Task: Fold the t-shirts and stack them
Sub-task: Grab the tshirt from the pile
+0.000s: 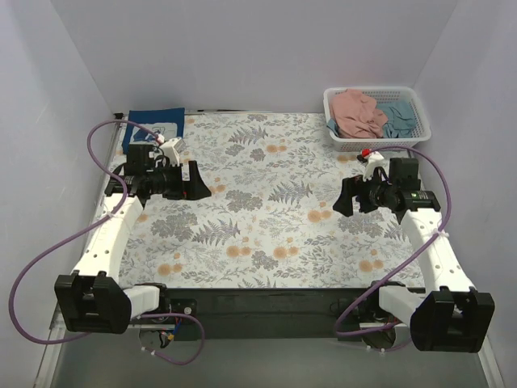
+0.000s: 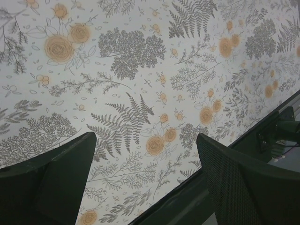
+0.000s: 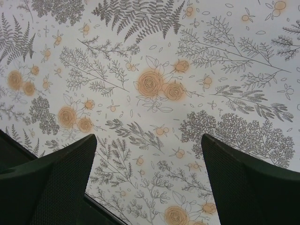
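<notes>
The left gripper (image 1: 196, 183) and right gripper (image 1: 346, 200) are hovering wide open, empty. Likely next is fetching the crumpled dusty-pink cloth t-shirt (image 1: 358, 113) lying beyond the right gripper.

The top camera looks from high behind onto the whole floral table cloth (image 1: 266, 214); both wrist cameras face down on it, very near.
</notes>
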You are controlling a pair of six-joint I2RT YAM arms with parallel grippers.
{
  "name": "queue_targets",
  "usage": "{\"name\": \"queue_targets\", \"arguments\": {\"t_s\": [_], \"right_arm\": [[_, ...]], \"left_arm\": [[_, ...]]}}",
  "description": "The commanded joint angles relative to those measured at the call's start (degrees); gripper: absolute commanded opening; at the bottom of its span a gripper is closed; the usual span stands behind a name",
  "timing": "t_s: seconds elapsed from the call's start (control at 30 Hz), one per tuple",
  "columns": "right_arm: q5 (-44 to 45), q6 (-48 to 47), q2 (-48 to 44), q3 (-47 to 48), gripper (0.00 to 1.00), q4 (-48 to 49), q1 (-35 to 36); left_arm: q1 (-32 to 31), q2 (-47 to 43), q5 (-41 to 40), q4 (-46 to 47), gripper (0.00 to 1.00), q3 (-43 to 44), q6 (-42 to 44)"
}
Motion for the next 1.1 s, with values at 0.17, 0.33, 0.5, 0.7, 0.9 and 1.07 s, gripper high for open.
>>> {"name": "queue_targets", "arguments": {"t_s": [0.17, 0.33, 0.5, 0.7, 0.9, 1.07], "right_arm": [[4.7, -5.7, 17.7, 29.4, 0.98, -0.5, -3.1], [6.3, -4.6, 33.1, 51.0, 0.98, -0.3, -7.5], [10.1, -2.3, 48.5, 65.9, 0.98, 0.7, -8.9], [7.3, -0.4, 62.1, 77.5, 0.98, 2.8, -8.9], [6.4, -0.9, 68.0, 75.8, 0.98, 4.0, -8.0], [5.3, -0.8, 70.9, 75.2, 0.98, 4.2, -7.9]], "left_arm": [[0.2, 1.6, 3.5, -2.0, 0.88, 8.3, 5.2], [0.2, 1.8, 3.1, -3.6, 0.89, 9.7, 6.4], [0.2, 4.6, 4.2, -7.4, 0.89, 12.5, 7.4], [0.2, 5.4, 3.2, -8.5, 0.89, 12.2, 8.3], [0.2, 5.0, 1.7, -7.7, 0.89, 9.6, 8.4], [0.2, 5.8, 0.9, -7.2, 0.89, 9.6, 8.4]]}}
